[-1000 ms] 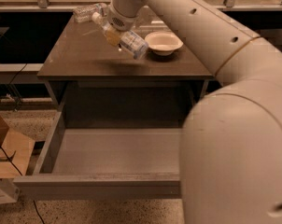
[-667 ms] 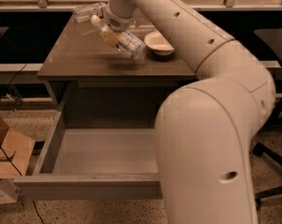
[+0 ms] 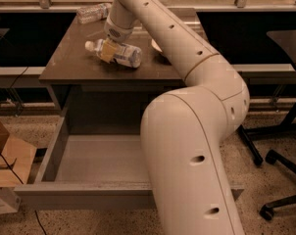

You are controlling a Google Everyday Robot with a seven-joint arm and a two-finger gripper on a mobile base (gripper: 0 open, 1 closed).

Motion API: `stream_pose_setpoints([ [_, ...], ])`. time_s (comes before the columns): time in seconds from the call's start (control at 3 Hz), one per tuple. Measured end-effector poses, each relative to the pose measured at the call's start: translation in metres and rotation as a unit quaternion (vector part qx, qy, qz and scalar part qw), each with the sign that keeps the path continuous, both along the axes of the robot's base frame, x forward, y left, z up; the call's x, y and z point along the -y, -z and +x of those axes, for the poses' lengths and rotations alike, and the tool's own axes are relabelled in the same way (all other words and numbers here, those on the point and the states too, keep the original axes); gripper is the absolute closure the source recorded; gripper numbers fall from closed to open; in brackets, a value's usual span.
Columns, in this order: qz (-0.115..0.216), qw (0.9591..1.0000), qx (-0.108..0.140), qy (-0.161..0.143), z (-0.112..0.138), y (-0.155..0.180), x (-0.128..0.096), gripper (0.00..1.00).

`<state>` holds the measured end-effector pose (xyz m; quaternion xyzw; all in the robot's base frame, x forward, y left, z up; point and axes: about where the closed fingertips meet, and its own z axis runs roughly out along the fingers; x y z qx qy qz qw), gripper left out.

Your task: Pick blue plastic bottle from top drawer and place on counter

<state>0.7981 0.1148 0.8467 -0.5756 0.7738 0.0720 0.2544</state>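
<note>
The blue plastic bottle [image 3: 125,56] has a white cap and a pale blue-and-white label. It lies tilted on its side at the middle of the counter [image 3: 69,62], cap pointing left. My gripper [image 3: 108,50] reaches down from the arm and is opening around the bottle's neck end, its yellowish fingers [image 3: 107,52] on either side. The bottle looks to be touching or just above the counter. The top drawer [image 3: 89,163] is pulled open below, with a bare grey inside. My arm hides the drawer's right part.
A clear crinkled bottle [image 3: 93,12] lies at the counter's back left. A white bowl [image 3: 157,46] sits right of the gripper, mostly behind my arm. A cardboard box [image 3: 8,163] stands on the floor at left, an office chair base [image 3: 280,146] at right.
The gripper with the bottle has moved left and down toward the counter. My arm's large lower links have swung across the view's middle.
</note>
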Motion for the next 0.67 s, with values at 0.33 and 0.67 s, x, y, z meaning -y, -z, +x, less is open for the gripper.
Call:
stream_pose_setpoints([
  [0.33,0.005,1.0000,-0.002,0.000,0.0014,0.0003,-0.0016,0.12],
  [0.67,0.005,1.0000,-0.002,0.000,0.0014,0.0003,-0.0016,0.00],
])
